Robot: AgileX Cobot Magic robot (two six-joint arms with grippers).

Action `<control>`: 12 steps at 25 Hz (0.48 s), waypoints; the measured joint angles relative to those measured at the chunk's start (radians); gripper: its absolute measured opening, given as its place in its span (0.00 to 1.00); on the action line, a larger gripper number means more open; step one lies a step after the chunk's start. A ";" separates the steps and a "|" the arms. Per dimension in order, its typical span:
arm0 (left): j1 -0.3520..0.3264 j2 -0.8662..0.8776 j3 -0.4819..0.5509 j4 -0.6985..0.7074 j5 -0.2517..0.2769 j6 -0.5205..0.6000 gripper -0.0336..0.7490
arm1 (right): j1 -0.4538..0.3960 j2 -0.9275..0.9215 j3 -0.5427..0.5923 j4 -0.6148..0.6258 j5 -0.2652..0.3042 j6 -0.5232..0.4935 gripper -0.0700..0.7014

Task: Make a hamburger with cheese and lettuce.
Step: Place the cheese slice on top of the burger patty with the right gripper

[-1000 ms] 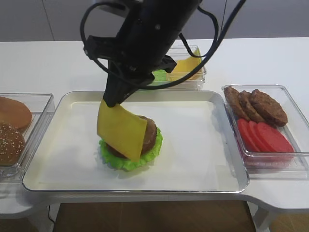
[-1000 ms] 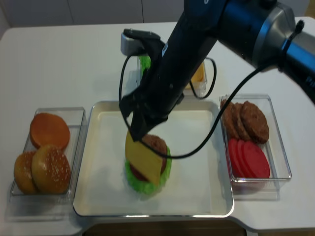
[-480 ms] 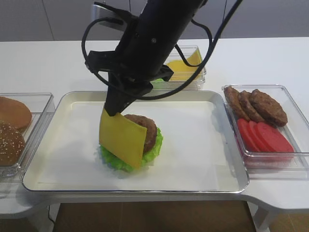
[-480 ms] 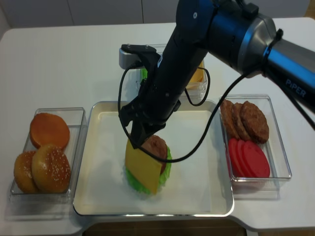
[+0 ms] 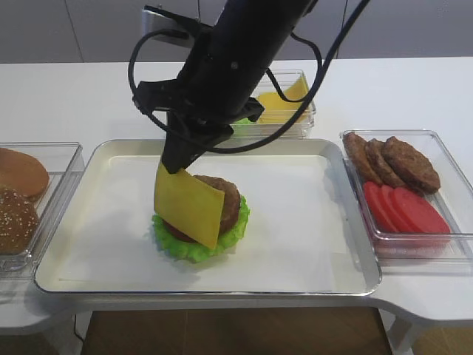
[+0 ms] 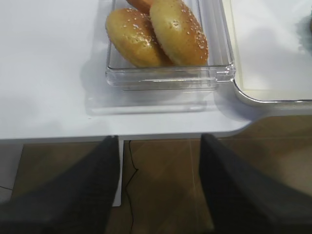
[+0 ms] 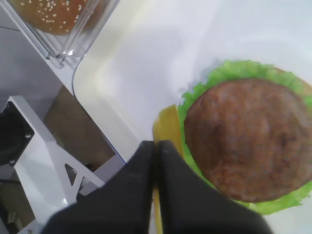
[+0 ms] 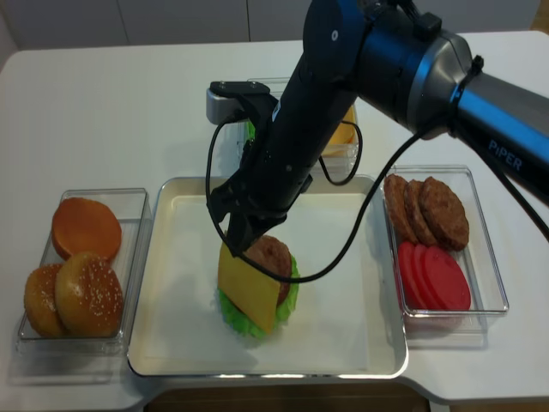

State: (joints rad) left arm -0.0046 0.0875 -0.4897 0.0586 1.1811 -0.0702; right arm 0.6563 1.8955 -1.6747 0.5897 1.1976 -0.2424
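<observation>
Figure legend. At centre frame in the exterior high view, the right gripper [image 5: 176,161] had its fingers pressed together on the upper corner of the cheese [image 5: 188,205], a yellow square slice that hung tilted against the left side of the hamburger [image 5: 214,204]. The hamburger, a brown patty on the frilly green lettuce [image 5: 198,238], lay left of centre on the metal tray [image 5: 310,222]. In the right wrist view, the slice appeared edge-on at lower centre, just beside the patty rim rather than over it. The left gripper [image 6: 158,180] looked spread apart, its dark fingers framing the lower part of the left wrist view below the bun container [image 6: 165,73], well apart from the tray.

Judged step: laying the cheese on the patty. To do it well, the pinched corner should probably be carried across toward the right of the patty and lowered so the slice folds flat and centred before release; letting go now would likely leave it slumped off the left side onto the lettuce.
</observation>
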 joint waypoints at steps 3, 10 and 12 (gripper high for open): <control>0.000 0.000 0.000 0.000 0.000 0.000 0.54 | -0.014 0.001 0.000 0.000 -0.005 0.000 0.13; 0.000 0.000 0.000 0.000 0.000 0.000 0.54 | -0.048 0.005 0.000 -0.002 -0.016 -0.002 0.13; 0.000 0.000 0.000 0.000 0.000 0.000 0.54 | -0.048 0.005 0.000 -0.006 -0.029 -0.002 0.13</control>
State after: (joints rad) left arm -0.0046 0.0875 -0.4897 0.0586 1.1811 -0.0702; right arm 0.6086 1.9002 -1.6747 0.5841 1.1685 -0.2445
